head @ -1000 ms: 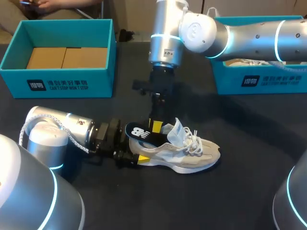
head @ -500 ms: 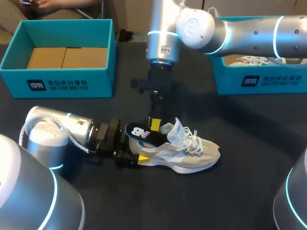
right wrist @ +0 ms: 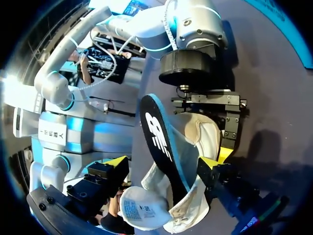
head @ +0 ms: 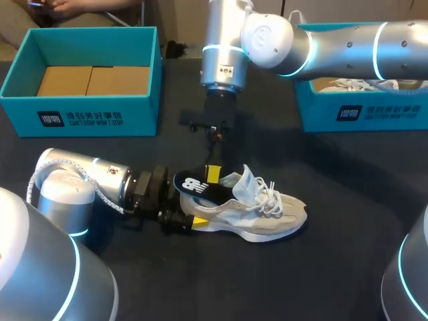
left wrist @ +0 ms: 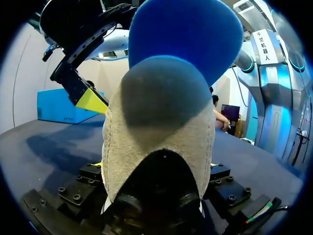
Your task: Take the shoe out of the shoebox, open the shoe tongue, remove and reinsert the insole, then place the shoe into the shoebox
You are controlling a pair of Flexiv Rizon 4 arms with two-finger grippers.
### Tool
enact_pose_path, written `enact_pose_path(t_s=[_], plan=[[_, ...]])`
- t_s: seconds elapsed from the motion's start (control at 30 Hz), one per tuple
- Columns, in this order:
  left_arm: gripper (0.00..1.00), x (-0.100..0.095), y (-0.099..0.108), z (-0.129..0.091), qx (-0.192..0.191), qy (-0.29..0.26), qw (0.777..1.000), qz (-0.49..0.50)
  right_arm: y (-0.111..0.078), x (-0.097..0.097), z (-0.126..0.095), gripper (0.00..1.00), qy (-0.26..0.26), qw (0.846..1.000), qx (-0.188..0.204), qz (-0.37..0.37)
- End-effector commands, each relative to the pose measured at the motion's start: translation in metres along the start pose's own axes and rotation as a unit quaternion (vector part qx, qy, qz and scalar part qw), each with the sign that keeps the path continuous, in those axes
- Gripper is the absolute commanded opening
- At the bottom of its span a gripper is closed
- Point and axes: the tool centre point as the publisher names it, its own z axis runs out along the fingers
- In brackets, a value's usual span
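Shoe (head: pixel 257 212) mid-table, left gripper (head: pixel 190 218) at heel, right gripper (head: pixel 214 174) above, shoebox (head: pixel 100 120) behind

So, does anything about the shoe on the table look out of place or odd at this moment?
Yes, the dark insole is not lying flat inside the shoe. Its heel end sticks out above the heel opening and is tilted upward, with only its front part inside. Nothing looks spilled or damaged.

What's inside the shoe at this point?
A dark insole stands in the opening of the shoe, its heel end sticking out above the collar. Its front end is covered by the upper, so how far in it reaches cannot be seen.
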Motion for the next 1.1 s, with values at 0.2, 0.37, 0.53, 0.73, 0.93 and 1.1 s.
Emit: enact_pose_path(t_s=[0.2,0.37,0.53,0.73,0.93,1.1], plan=[[0.00,0.000,0.000,0.000,-0.001,0.000,1.000,0.000,0.003,-0.003,0.004,0.79,0.009,1.000,0.008,0.014],[0.00,0.000,0.000,0.000,-0.001,0.000,1.000,0.000,0.001,0.004,0.002,0.77,0.003,1.000,0.005,0.018],[0.00,0.000,0.000,0.000,-0.001,0.000,1.000,0.000,0.003,0.008,0.004,0.76,0.004,1.000,0.005,0.020],[0.00,0.000,0.000,0.000,-0.001,0.000,1.000,0.000,0.006,0.013,0.007,0.75,0.005,1.000,0.008,0.023],[0.00,0.000,0.000,0.000,-0.001,0.000,1.000,0.000,0.009,0.012,0.014,0.71,0.013,1.000,0.003,0.017],[0.00,0.000,0.000,0.000,-0.001,0.000,1.000,0.000,0.008,0.013,0.019,0.70,0.015,1.000,-0.003,0.013]])
